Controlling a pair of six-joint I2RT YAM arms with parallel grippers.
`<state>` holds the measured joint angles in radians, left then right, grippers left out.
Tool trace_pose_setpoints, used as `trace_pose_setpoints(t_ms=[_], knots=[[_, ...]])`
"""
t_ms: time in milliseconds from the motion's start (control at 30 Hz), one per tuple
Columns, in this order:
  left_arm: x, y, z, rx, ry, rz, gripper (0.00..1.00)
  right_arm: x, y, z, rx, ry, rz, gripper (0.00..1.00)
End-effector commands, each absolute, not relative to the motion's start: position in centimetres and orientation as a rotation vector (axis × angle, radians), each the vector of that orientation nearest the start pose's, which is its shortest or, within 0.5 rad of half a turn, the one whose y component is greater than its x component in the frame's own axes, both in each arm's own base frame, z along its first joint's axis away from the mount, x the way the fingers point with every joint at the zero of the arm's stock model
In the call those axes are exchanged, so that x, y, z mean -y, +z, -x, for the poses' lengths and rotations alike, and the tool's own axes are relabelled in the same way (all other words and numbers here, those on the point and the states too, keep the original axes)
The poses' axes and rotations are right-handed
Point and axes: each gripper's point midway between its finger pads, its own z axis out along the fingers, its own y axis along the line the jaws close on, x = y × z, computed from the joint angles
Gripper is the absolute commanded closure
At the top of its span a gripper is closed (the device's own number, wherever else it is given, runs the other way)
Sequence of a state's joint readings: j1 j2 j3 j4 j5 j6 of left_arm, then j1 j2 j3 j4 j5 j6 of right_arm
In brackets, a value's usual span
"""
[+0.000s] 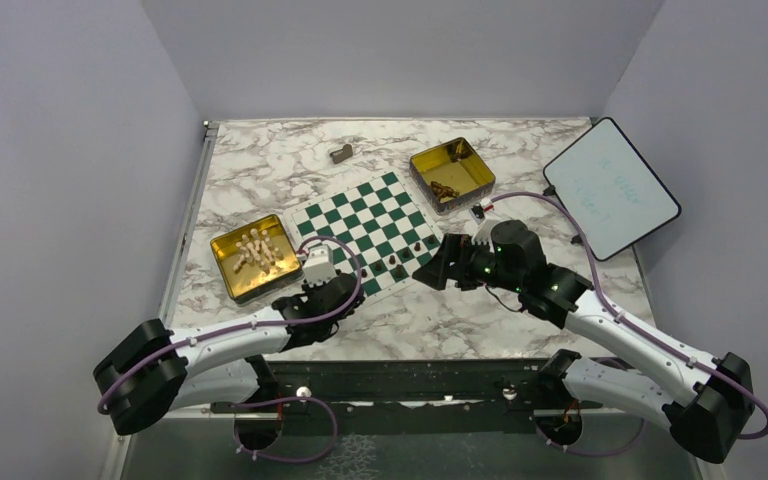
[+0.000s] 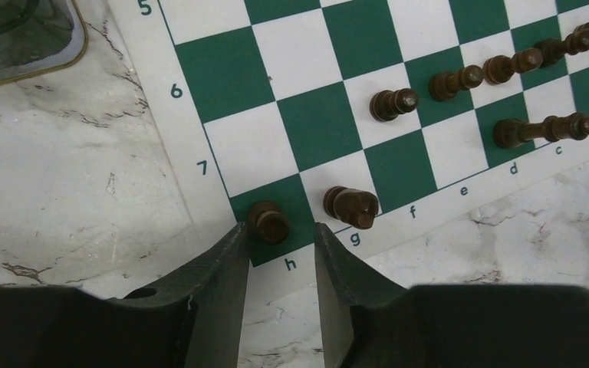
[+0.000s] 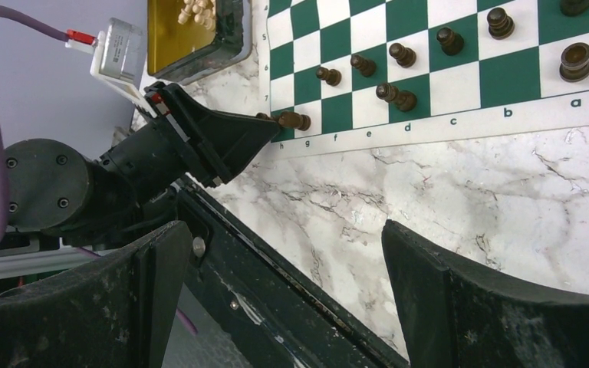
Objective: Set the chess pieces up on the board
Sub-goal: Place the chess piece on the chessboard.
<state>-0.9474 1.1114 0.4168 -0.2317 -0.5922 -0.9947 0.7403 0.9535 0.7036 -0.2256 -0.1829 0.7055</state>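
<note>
Your left claw (image 2: 280, 230) is only partly open (gripping nothing), with a dark chess piece (image 2: 269, 221) upright between its tips on the corner square of the board (image 2: 318, 126). A second piece (image 2: 351, 207) sits just right of the tips. Your right claw (image 3: 284, 230) gapes wide and empty over the tabletop (image 3: 460, 192).

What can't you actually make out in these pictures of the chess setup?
Top view: the chess pieces on the board are too small to tell their kinds.
Top view: the writing on the white panel is too faint to read.
Left wrist view: the gold tin is cut off by the corner, its contents unseen.
Left wrist view: whether the left gripper touches the corner piece is unclear; one finger overlaps it.
</note>
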Motion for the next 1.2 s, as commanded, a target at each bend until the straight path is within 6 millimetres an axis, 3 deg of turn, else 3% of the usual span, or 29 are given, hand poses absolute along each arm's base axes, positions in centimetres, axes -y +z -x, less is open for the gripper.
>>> trace_pose_setpoints(t_ms=[0, 200, 567, 1167], knots=[[16.5, 4.7, -20.8, -2.245, -0.251, 0.327, 0.59, -25.7, 18.9, -19.9, -2.197, 1.027, 0.161, 0.0], [16.0, 5.5, -21.0, -2.229, -0.225, 0.323, 0.55, -25.7, 18.8, -19.9, -2.198, 1.022, 0.161, 0.0], [15.5, 6.6, -22.1, -2.175, -0.154, 0.257, 0.61, -25.8, 18.5, -20.1, -2.199, 1.022, 0.165, 0.0], [16.3, 5.5, -22.3, -2.205, -0.146, 0.227, 0.67, -26.1, 18.2, -20.3, -2.212, 1.023, 0.164, 0.0]])
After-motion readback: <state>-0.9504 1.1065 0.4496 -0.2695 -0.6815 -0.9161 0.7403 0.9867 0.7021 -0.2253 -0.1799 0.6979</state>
